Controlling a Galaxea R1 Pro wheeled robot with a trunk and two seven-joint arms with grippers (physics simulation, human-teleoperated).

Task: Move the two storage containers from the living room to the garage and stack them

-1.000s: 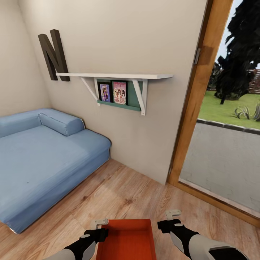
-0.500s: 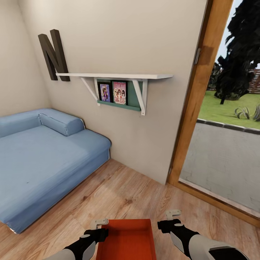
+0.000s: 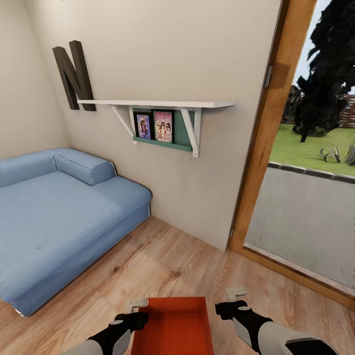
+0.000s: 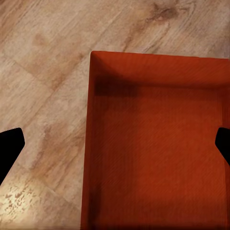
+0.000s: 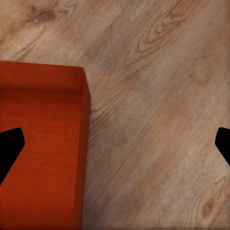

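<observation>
One red-orange storage container (image 3: 175,325) lies open-topped on the living room's light wood floor, low in the head view between my two arms. My left gripper (image 3: 135,306) hangs open over its left wall; in the left wrist view the container (image 4: 153,153) spreads between the wide-apart fingertips (image 4: 9,148). My right gripper (image 3: 235,298) is open at the right wall, which the right wrist view shows as the container (image 5: 43,143) edge between its spread fingertips (image 5: 9,143). Neither gripper grips anything.
A blue sofa (image 3: 54,212) fills the left side. A dark letter N (image 3: 74,74) and a white wall shelf (image 3: 158,104) hang on the cream wall. At the right, a wooden-framed doorway (image 3: 261,143) opens onto grey paving and grass.
The whole picture has shifted a few pixels, so the camera moved slightly. Both grippers and the container keep their places relative to each other.
</observation>
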